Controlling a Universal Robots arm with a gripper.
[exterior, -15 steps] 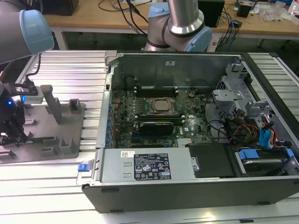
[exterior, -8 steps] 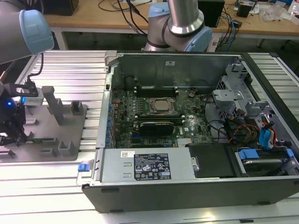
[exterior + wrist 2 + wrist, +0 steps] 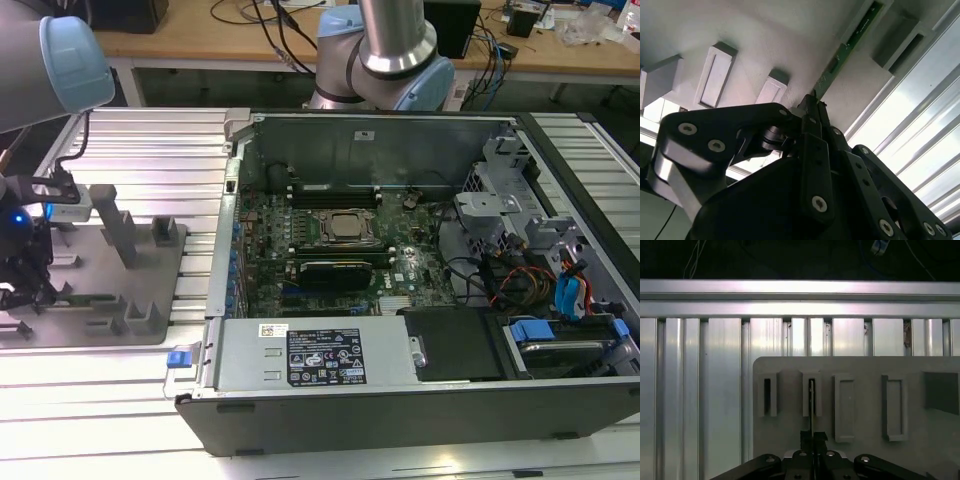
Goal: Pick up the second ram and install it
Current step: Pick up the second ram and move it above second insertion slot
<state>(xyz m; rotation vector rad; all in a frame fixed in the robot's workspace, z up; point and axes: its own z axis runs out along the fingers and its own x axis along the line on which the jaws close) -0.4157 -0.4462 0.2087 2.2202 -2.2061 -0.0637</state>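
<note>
clamping the green second ram [image 3: 847, 47]; gripper [image 3: 815, 102]

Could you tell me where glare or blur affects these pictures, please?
Exterior view: glare on the ribbed aluminium table; the pale-blue arm joint is blurred. Second wrist view: slats blown out white, black gripper dark, thin green ram stick soft. First wrist view: bright band across the aluminium rail.

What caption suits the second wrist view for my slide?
Gripper closed on the second ram, standing on edge in the grey fixture.
</note>
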